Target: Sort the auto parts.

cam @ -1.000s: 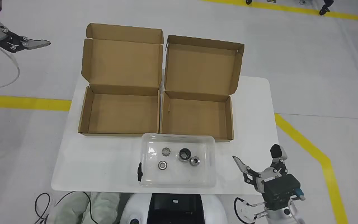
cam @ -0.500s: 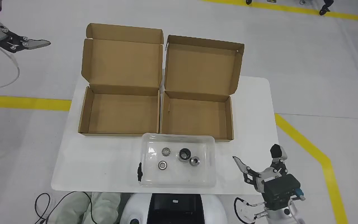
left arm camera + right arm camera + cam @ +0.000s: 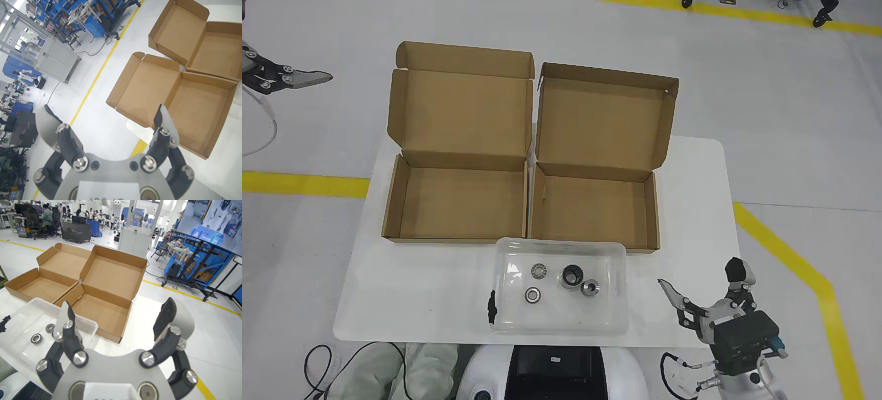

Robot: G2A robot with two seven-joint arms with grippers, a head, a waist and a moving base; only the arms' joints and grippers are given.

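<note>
Auto parts [image 3: 571,275] in clear tray [image 3: 560,242], left pincer [image 3: 103,108] wide over floor, right pincer [image 3: 117,302] wide near tray

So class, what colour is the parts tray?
The tray is clear plastic; best in the top view.

Bright, even overhead light fills the hall, and in the top view the pale floor [image 3: 782,110] and white table [image 3: 422,290] come out almost the same tone. Shadows are soft and faint, showing as thin bands inside the walls of the cardboard boxes [image 3: 457,205]. The clear tray [image 3: 90,323] carries small highlights along its rim. Both wrist views bow straight lines toward their edges
</note>
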